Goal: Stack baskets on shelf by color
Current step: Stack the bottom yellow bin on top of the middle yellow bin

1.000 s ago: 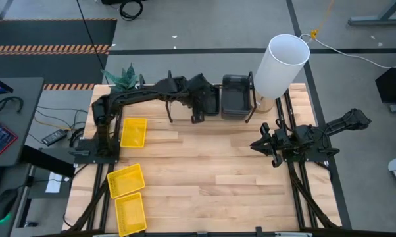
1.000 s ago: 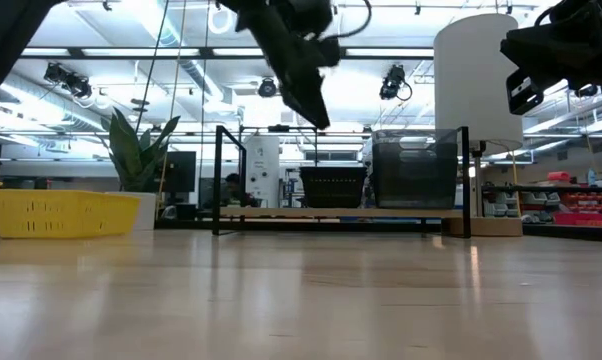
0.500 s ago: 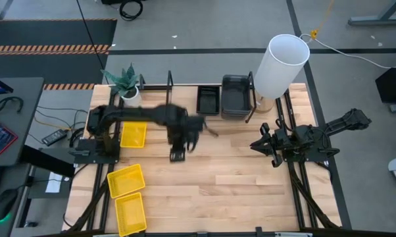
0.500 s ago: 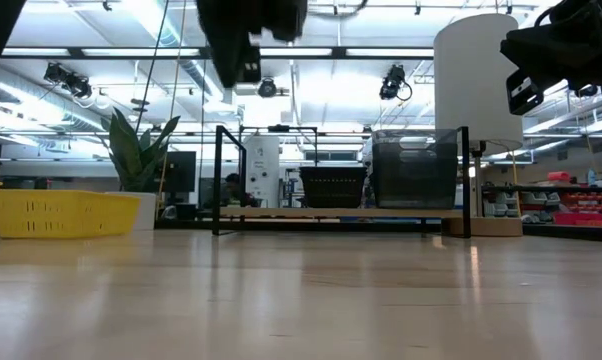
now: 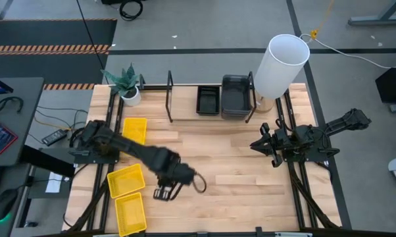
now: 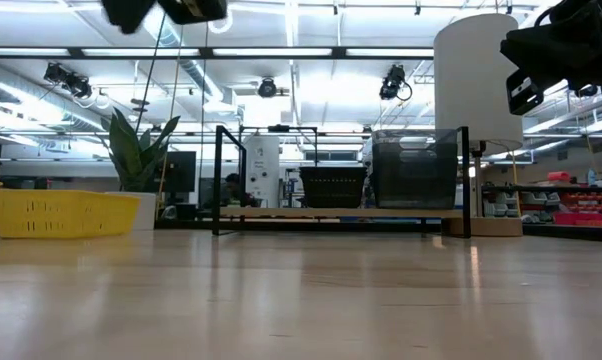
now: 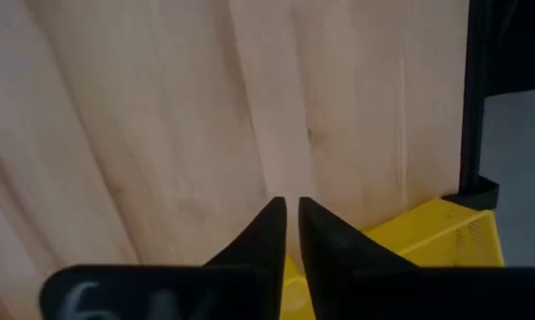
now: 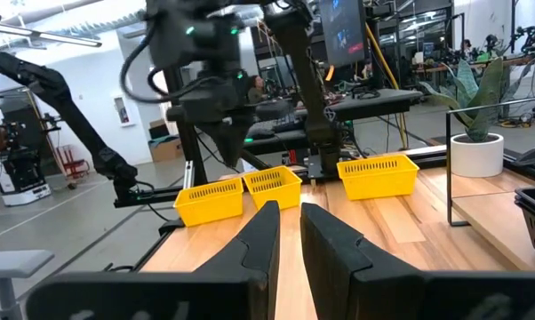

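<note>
Hovering over bare table (image 5: 250, 184) beside middle yellow basket (image 5: 125, 180): left gripper (image 5: 164, 192), fingers nearly closed, empty. Waiting at right edge: right gripper (image 5: 262, 146), narrow, empty.

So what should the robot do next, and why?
Probably swing the left gripper over the nearest yellow basket and open it. Its jaws look shut and empty above bare table, while the shelf holds black and grey baskets, and all three yellow ones lie off it.
</note>
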Controlling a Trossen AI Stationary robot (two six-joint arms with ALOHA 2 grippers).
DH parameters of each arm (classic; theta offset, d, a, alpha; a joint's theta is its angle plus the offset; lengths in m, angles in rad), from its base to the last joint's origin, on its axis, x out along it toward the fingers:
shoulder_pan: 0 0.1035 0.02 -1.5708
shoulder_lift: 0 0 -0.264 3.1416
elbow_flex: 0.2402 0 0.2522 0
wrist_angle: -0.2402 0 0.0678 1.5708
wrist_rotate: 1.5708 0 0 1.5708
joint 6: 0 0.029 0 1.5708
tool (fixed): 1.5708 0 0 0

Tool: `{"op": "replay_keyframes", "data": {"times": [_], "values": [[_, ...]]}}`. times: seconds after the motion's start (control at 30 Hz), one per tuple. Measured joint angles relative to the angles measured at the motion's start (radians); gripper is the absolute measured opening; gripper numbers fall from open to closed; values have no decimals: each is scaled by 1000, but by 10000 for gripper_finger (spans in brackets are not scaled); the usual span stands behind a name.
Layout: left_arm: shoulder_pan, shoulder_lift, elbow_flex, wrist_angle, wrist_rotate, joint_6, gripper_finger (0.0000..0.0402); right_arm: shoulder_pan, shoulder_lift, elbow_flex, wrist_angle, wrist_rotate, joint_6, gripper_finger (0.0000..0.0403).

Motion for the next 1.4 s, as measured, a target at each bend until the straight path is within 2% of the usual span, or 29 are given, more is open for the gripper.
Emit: {"op": "replay_keyframes", "data": {"times": [0.3, 0.43, 0.53, 0.63, 0.7, 0.93, 1.1, 1.23, 1.4], "values": [[-171, -18, -210, 21, -12, -222, 7, 0, 0, 0, 0, 0, 0, 55], [-227, -40, -261, 58, 23, -308, 11, 0, 0, 0, 0, 0, 0, 55], [-278, -42, -268, 84, 27, -315, 22, 0, 0, 0, 0, 0, 0, 55], [-339, -42, -267, 109, 13, -248, 39, 0, 0, 0, 0, 0, 0, 55], [-384, -42, -268, 122, -41, -218, 57, 0, 0, 0, 0, 0, 0, 55], [-481, -34, -267, 133, -203, -121, 148, 0, 0, 0, 0, 0, 0, 55], [-499, -32, -267, 198, -213, -10, 209, 0, 0, 0, 0, 0, 0, 55], [-501, -12, -266, 242, -205, 69, 224, 0, 0, 0, 0, 0, 0, 55], [-506, 27, -266, 244, -171, 117, 212, 0, 0, 0, 0, 0, 0, 55]]}}
